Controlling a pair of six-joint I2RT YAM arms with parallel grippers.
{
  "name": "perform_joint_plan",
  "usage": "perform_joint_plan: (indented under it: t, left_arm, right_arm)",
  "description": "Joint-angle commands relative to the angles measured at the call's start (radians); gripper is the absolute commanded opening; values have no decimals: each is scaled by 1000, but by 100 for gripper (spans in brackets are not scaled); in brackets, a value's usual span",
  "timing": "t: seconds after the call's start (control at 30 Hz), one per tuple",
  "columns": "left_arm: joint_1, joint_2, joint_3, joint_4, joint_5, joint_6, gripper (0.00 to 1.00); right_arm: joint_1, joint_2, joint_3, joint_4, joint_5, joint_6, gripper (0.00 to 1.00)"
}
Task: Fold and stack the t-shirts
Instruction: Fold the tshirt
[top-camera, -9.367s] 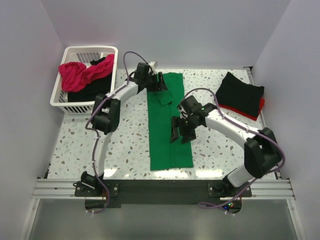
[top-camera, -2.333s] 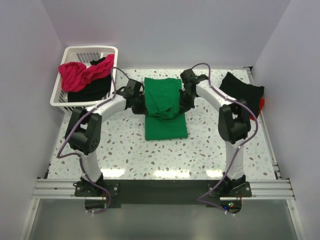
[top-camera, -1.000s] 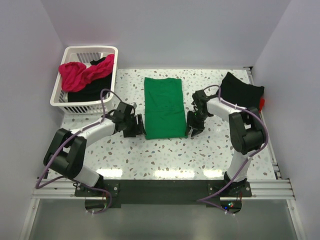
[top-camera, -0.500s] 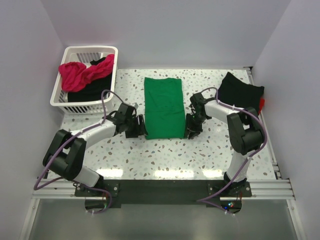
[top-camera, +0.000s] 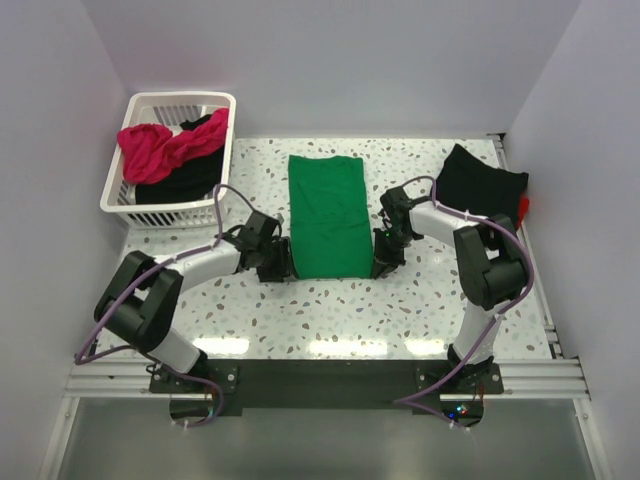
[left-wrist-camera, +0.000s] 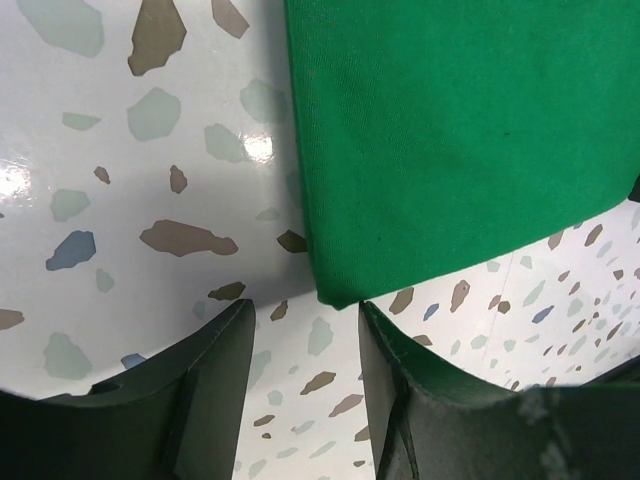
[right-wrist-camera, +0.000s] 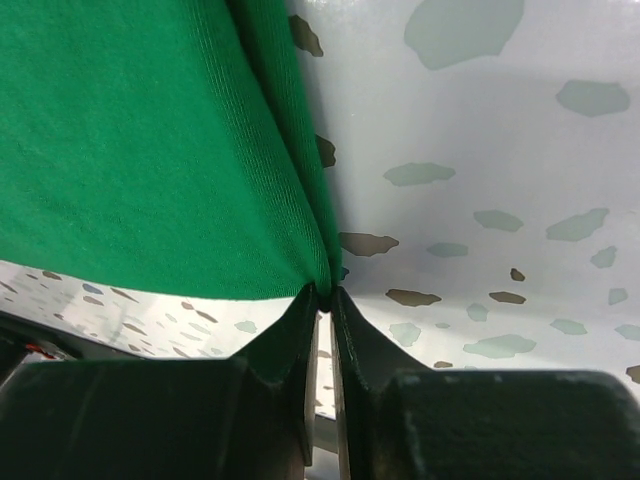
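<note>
Fingers (left-wrist-camera: 215, 350) of the left gripper (top-camera: 283, 262) stand apart, straddling the lower-left corner of the green shirt (top-camera: 326, 215), and nothing is pinched there yet. That shirt lies folded flat at the centre of the table (top-camera: 300, 305), a tidy rectangle. Now its lower-right corner: the right gripper (right-wrist-camera: 322, 295) is clamped on the cloth's edge. For a clean fold, I'd say the left should slide in and catch every layer, then both lift level and together so nothing skews. At the upper right, a folded black shirt (top-camera: 482, 180) sits on a red shirt (top-camera: 523, 208), likely the stack.
</note>
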Motion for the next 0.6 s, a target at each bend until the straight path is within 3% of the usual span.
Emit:
perform_joint_plan:
  t: [0.0, 0.33, 0.57]
  left_arm:
    - [-11, 5, -1, 40, 6, -13, 50]
    - [-38, 63, 5, 77, 32, -20, 45]
    - [-43, 75, 4, 43, 10, -16, 15]
  right_arm:
    - [5, -15, -11, 8, -14, 0, 11]
    - [6, -15, 0, 3, -12, -2, 10]
    - [6, -14, 9, -1, -11, -2, 0]
